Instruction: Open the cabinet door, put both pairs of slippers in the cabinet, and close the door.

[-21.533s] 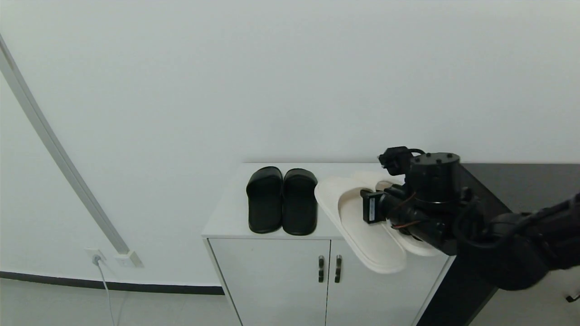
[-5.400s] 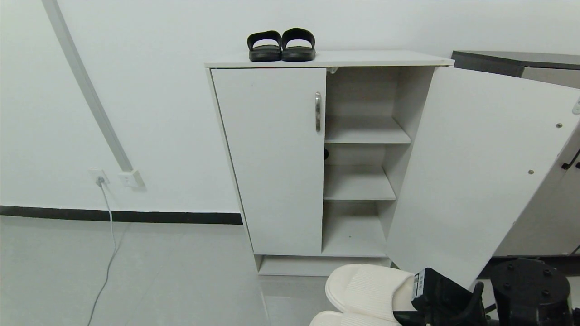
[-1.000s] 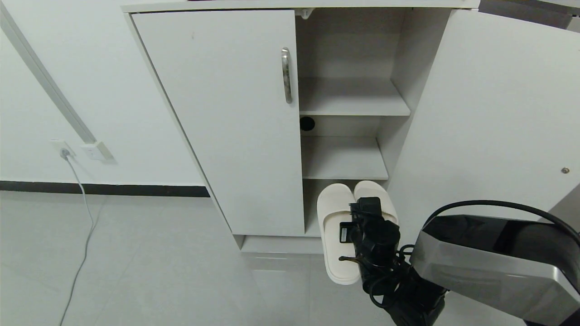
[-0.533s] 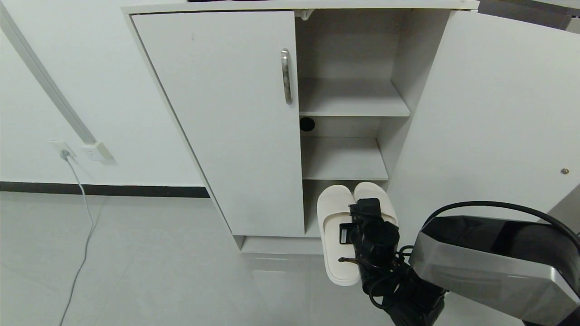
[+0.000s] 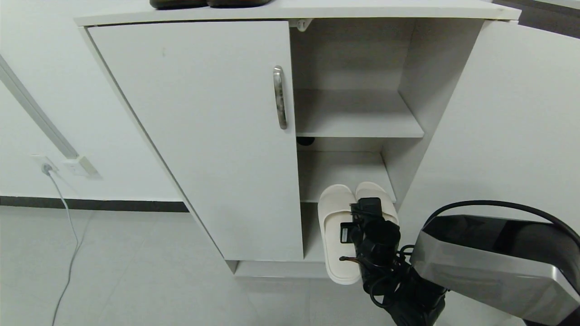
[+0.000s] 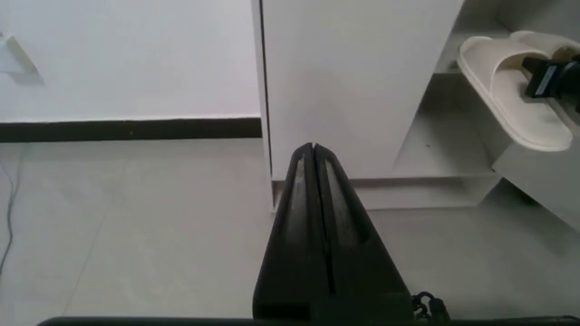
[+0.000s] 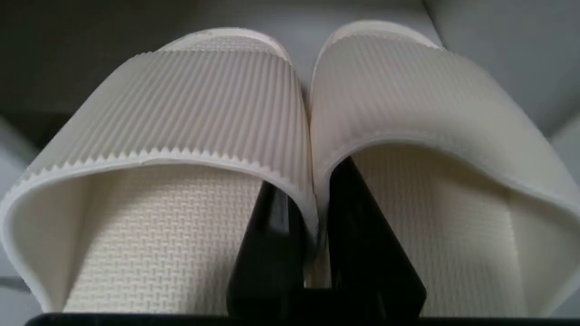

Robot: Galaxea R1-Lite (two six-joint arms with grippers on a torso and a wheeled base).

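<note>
Two cream slippers (image 5: 335, 226) hang side by side, their inner edges pinched in the right gripper (image 7: 313, 240), toes toward the open lower shelves of the cabinet (image 5: 435, 68). Black slippers (image 5: 208, 2) sit on top. The left gripper (image 6: 313, 158) is pressed together.

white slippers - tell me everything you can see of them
The white slippers are a cream pair with wide ribbed straps and textured footbeds, and they look like soft foam. They sit side by side, soles down, with their inner edges pinched together between the jaws of the right gripper. They are held in the air at the open right half of the cabinet, toes pointing in toward its lower shelves. Nothing else visibly touches them.
</note>
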